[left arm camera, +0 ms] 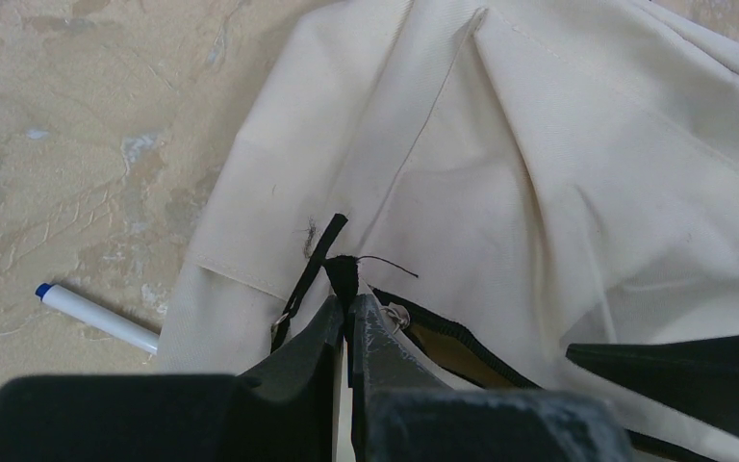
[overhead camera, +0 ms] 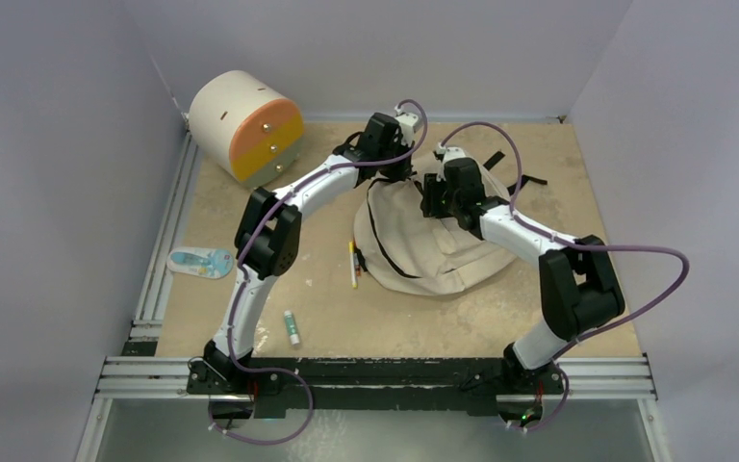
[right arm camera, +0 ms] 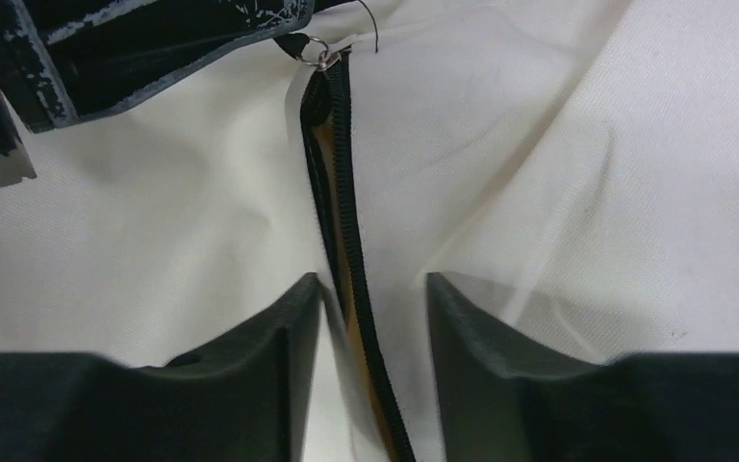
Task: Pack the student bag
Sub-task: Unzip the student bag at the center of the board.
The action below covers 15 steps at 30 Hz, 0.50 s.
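**Tab pinched, zipper straddled**

The student bag point(overhead camera: 423, 245) is seen lying flat on the far middle of the table point(overhead camera: 366, 322), between both arms. The left gripper point(left arm camera: 348, 313) is clamped tight on the black tab point(left arm camera: 343, 274) at the zipper's end. The right gripper point(right arm camera: 373, 289) is spread apart, its jaws straddling the zipper point(right arm camera: 342, 192). Trouble is possible here. Only a sliver of tab is pinched, so it could be tugged free. Loose cream cloth could be caught instead of the zipper edge, and the mouth left barely parted.

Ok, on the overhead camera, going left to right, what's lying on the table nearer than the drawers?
Flat light-blue oval packet → small white tube with green cap → thin yellow-and-white pen → large beige fabric backpack.
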### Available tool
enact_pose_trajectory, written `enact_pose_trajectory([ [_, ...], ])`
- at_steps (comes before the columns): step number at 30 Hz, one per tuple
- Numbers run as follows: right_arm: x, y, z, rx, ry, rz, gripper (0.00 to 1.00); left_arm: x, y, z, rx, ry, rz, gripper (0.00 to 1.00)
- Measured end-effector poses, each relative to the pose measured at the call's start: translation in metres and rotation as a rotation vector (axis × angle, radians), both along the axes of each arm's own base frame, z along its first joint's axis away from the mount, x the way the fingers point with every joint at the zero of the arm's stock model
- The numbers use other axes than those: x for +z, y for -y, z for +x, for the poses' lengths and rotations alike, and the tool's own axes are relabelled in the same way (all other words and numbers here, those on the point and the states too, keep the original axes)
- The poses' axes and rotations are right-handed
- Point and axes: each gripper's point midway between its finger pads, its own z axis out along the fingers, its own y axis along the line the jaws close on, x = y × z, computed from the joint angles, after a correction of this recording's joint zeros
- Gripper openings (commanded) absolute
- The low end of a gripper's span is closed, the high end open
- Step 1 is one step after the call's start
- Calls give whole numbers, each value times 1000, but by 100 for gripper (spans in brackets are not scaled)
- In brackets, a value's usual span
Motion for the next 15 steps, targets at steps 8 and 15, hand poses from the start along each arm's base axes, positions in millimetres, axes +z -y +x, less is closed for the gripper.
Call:
enact_pose_trajectory([
  [8,-3,-1,-3,2,1,-9,0,4,0,0,12,-9,-7,0],
  [15,7,0,-10,8,29,10,0,31,10,12,28,13,-44,0],
])
